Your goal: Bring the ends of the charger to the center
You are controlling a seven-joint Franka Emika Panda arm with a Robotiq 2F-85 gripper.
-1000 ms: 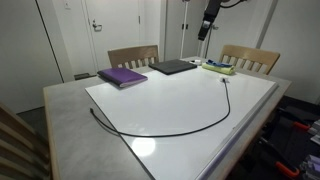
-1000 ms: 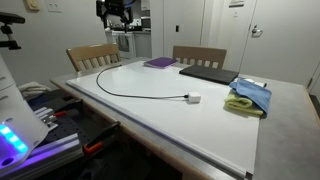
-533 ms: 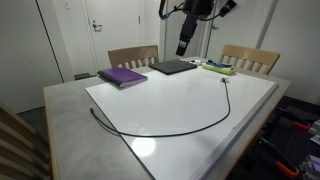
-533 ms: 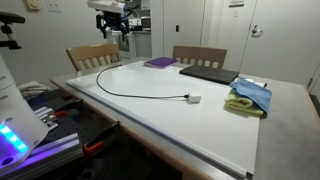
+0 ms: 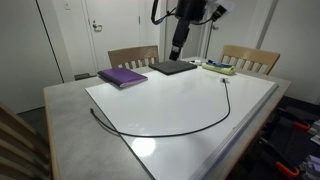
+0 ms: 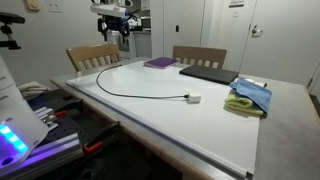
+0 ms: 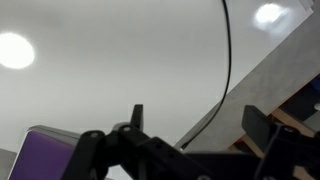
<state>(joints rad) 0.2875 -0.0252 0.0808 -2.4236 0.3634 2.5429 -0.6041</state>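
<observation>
End effector (image 5: 177, 52): fingers are standing spread, gripping nothing, hanging high over the white board beside the purple book (image 5: 122, 76).
Charger (image 5: 170, 134): is lying in a long curve on the white board (image 5: 180, 100), in front of the purple book.
Near end (image 5: 93, 112): is lying on the book's side, at the board edge.
Far end (image 5: 222, 80): is lying well apart from the book.
Next move: I am judging the near end closer, low under my wrist view.

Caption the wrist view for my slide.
Open hand over the white board, black charger curving past, purple book at lower left.
</observation>
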